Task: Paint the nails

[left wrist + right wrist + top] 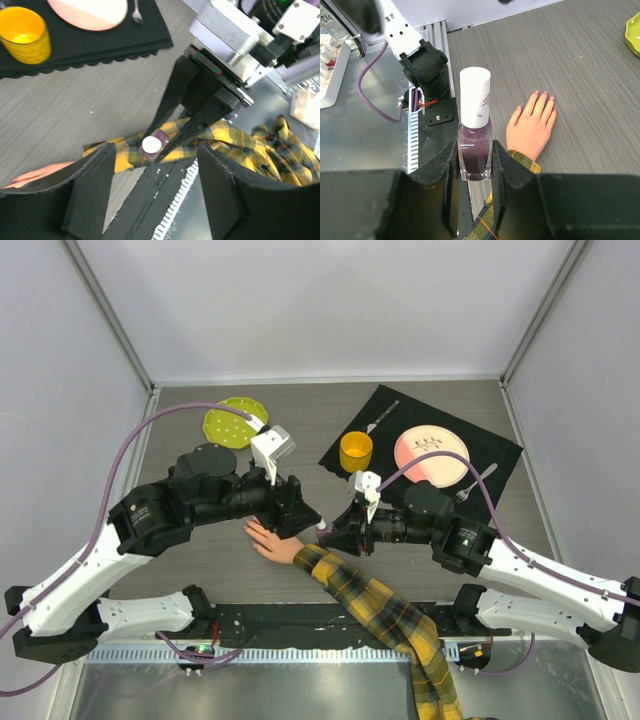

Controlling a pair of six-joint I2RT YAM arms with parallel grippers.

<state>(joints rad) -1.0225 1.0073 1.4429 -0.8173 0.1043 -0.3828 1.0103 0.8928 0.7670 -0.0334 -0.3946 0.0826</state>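
two arms reach in from the near edge of the worktop [310,410] and meet over its middle, elbows out and wrists turned toward each other. the right gripper [475,167] is clamped on the glass base of a nail polish bottle [475,150]. the polish is dark purple, and the white cap [474,97] is on and sticks out past the fingertips toward the left gripper [300,516]. that gripper faces the cap end-on, jaws fairly wide with nothing between them.

the mannequin hand [532,127] lies flat, palm down, just beside both grippers. its plaid sleeve [390,615] comes in from the near edge, right of the middle. from above, the left gripper covers part of the hand and the bottle is almost hidden. the nails [543,93] show best in the right wrist view, as small pink tips on four fingers and the thumb.

the hand's long axis runs on a slant, fingertips pointing toward the left edge and a little away. farther off, a black mat [495,452] near the far right corner carries a yellow cup [356,450] and a pink plate [432,455]. a green plate [232,422] lies toward the far left.
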